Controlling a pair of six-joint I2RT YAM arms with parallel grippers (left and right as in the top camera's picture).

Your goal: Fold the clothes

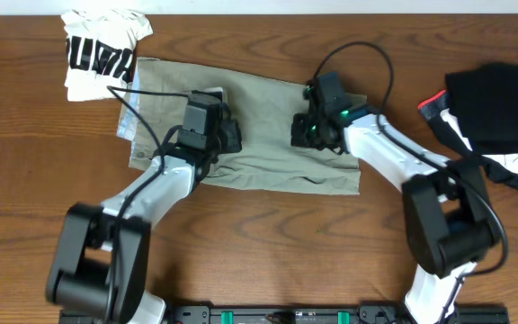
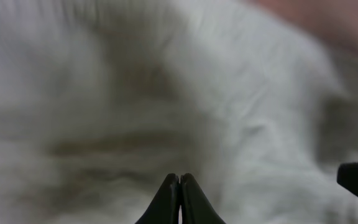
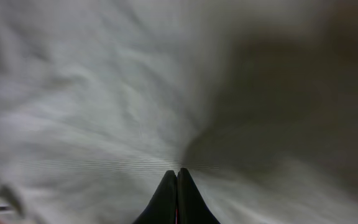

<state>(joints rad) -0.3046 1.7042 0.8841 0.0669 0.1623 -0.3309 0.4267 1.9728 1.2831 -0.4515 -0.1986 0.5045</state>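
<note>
On the wooden table (image 1: 268, 243), khaki shorts (image 1: 263, 126) lie apparently flat.

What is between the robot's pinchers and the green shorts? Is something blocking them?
Nothing visible is. The left gripper and the right gripper are both shut just above the shorts. The white tee and the dark clothes lie off to the sides, not in between.
</note>
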